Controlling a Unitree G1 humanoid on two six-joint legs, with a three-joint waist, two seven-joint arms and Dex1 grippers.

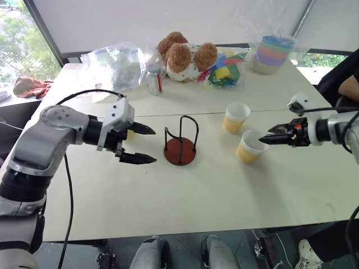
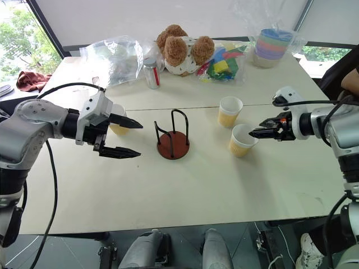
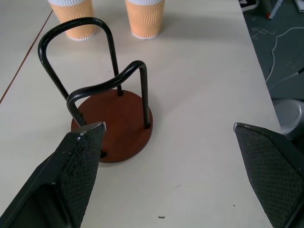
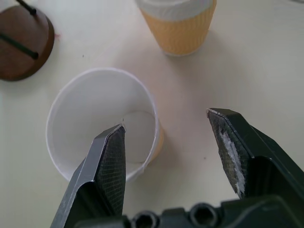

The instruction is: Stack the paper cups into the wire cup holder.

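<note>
Yellow-tan ribbed paper cups (image 1: 236,116) stand upright on your pale table (image 1: 224,196), right of the black wire cup holder (image 1: 180,143) on its reddish-brown disc. No writing is readable on them. Your right gripper (image 1: 263,138) straddles the nearer cup's (image 1: 249,146) rim, part open. Your left gripper (image 1: 146,144) hangs wide open, empty, beside the holder.

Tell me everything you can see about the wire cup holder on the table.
The wire cup holder is a small stand of thin black wire: two arched loops rising upright from a round, flat, reddish-brown base that looks like wood. It is empty and stands on the pale table near the middle, between the open left gripper and the two paper cups to its right. Nothing touches it but the table.
</note>
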